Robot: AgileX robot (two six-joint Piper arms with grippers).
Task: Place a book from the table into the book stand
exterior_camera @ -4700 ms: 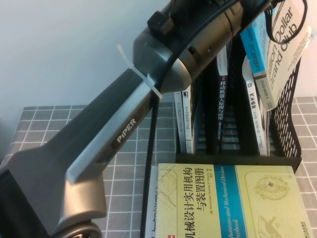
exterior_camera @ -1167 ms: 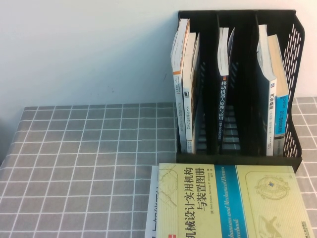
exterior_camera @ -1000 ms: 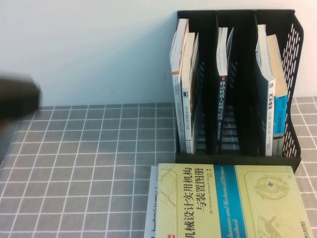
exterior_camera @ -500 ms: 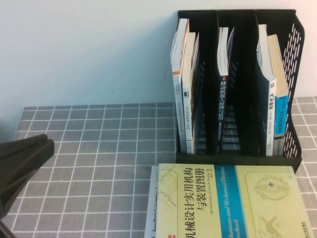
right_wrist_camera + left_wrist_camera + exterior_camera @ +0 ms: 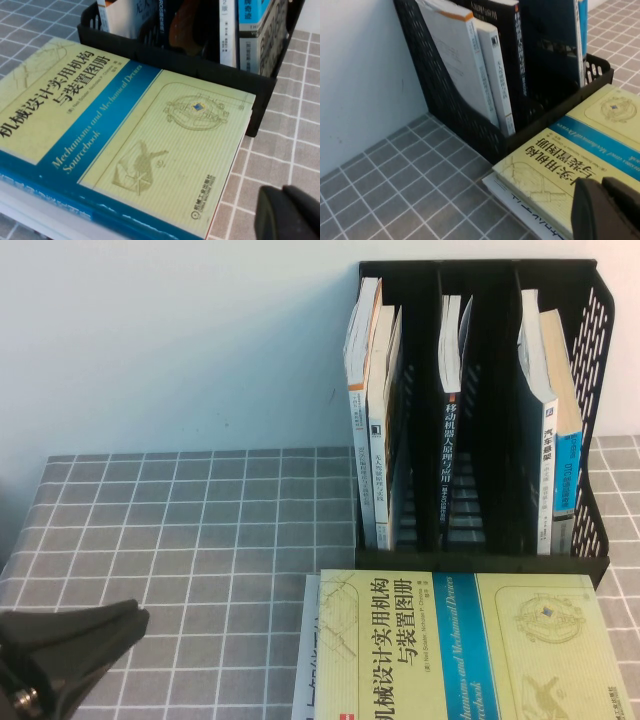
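The black book stand (image 5: 597,320) stands upright at the back right of the grid-cloth table (image 5: 200,530). The book with the cyan spine (image 5: 566,475) stands in its right compartment beside another book, held by no gripper; it also shows in the left wrist view (image 5: 582,20) and the right wrist view (image 5: 252,12). My left gripper (image 5: 602,189) is shut and empty, high above the table's front left; a dark part of that arm (image 5: 60,655) shows in the high view. My right gripper (image 5: 282,194) is shut and empty, over the cloth beside the yellow-green book.
A large yellow-green book with a blue stripe (image 5: 470,650) lies flat in front of the stand, on a white book (image 5: 305,660). Other books fill the left (image 5: 372,420) and middle (image 5: 450,400) compartments. A pale wall stands behind.
My left arm held the cyan book above the right compartment; the book now stands inside, released. The arm has left the stand, and its dark end has slid down to the front-left corner.
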